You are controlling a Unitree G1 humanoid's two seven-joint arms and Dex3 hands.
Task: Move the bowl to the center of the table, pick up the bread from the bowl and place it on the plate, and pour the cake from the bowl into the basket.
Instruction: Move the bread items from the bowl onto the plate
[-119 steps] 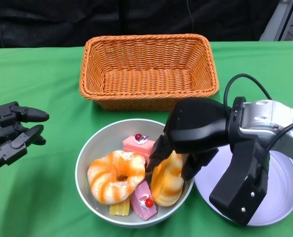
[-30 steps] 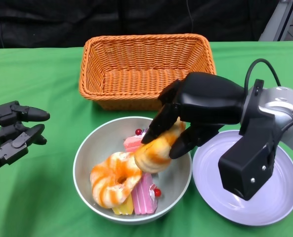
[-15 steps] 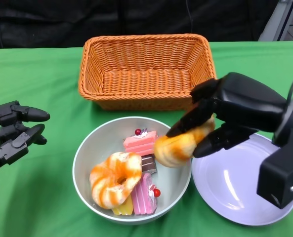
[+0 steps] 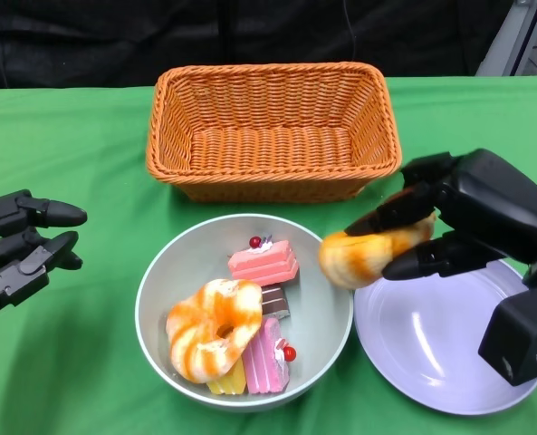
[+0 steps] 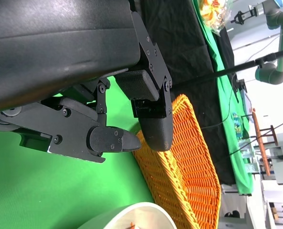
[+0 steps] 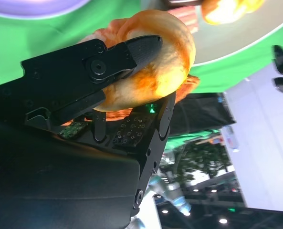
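Right hand (image 4: 449,222) grasps glossy oval bread (image 4: 359,254); left hand (image 4: 19,249) empty, fingers nearly closed

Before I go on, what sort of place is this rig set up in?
Most likely a robotics lab or demo hall, not a kitchen. The table is draped in green cloth against a black curtain, the food in the bowl looks like toy props, and another robot arm stands in the background.
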